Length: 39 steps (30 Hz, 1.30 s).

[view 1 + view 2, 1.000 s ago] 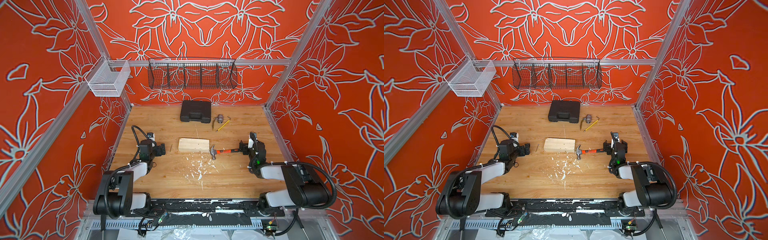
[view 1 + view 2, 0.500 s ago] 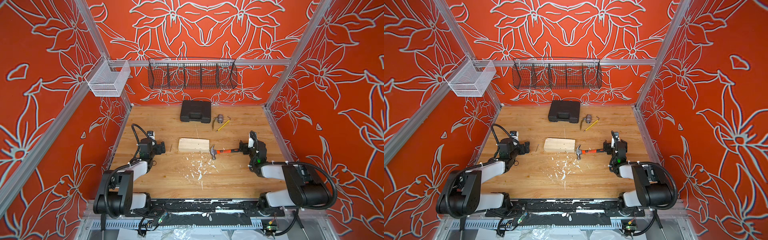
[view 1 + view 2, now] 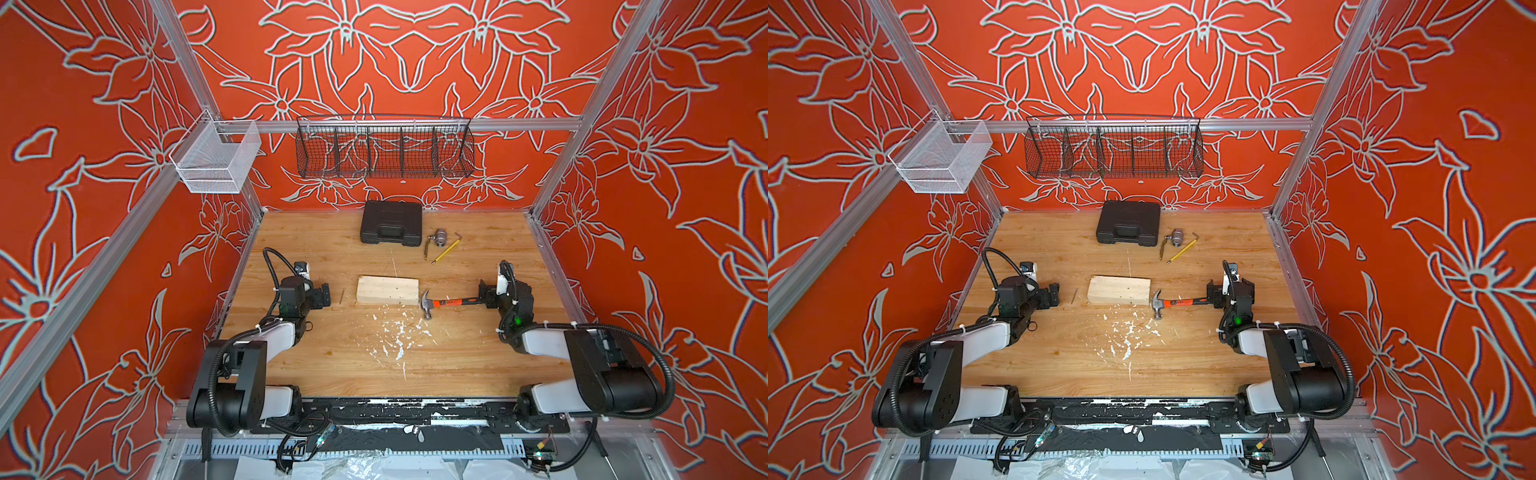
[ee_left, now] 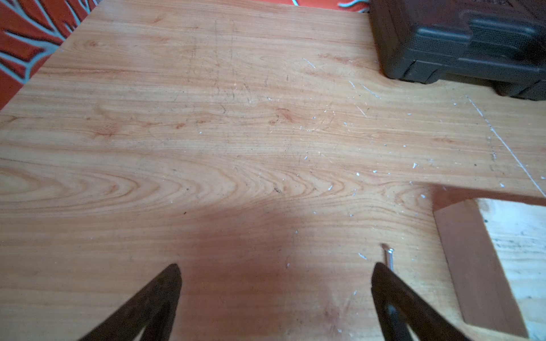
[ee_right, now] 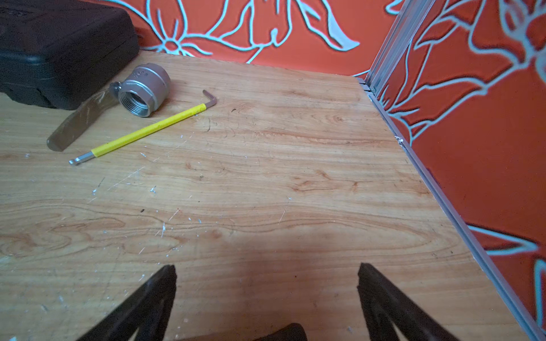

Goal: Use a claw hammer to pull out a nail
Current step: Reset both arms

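Wood worktop [image 3: 457, 365], red floral walls. Mid-worktop twd right edge the claw hammer [image 3: 449, 302] lies flat, black end between right pincer [image 5: 266, 267] jaws, apart, not clamped. Empty left pincer [image 4: 275, 267] apart too; nail [image 4: 389, 258] loose beside it. Hammer stiff, prob head-heavy: grip rubber end.

Red floral-print walls [image 3: 104, 124], aluminium frame rails [image 3: 519, 124], wood-grain floor [image 3: 457, 365]; black wire basket [image 3: 384, 153], white mesh bin [image 3: 214, 166] hung high
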Each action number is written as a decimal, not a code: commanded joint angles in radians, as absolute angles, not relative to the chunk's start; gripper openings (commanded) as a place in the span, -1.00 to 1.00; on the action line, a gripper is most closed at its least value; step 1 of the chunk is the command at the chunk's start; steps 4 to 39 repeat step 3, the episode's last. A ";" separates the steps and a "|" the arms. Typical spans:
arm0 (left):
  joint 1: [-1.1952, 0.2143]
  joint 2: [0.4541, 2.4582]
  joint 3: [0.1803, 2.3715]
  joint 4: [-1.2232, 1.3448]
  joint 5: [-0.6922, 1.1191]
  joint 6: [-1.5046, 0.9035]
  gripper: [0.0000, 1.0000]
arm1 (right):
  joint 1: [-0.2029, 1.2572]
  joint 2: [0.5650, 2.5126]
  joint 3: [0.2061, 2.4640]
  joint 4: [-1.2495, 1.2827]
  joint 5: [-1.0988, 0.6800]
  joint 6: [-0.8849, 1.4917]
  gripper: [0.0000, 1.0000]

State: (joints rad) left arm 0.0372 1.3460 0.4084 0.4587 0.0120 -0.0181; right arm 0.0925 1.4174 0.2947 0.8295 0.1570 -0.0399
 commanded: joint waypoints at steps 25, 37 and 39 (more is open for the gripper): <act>0.033 1.346 0.416 0.476 0.008 -0.003 0.95 | 0.087 1.412 0.311 0.822 0.146 -0.041 0.95; 0.033 1.346 0.416 0.476 0.008 -0.003 0.95 | 0.087 1.412 0.311 0.822 0.146 -0.041 0.95; 0.033 1.346 0.416 0.476 0.008 -0.003 0.95 | 0.087 1.412 0.311 0.822 0.146 -0.041 0.95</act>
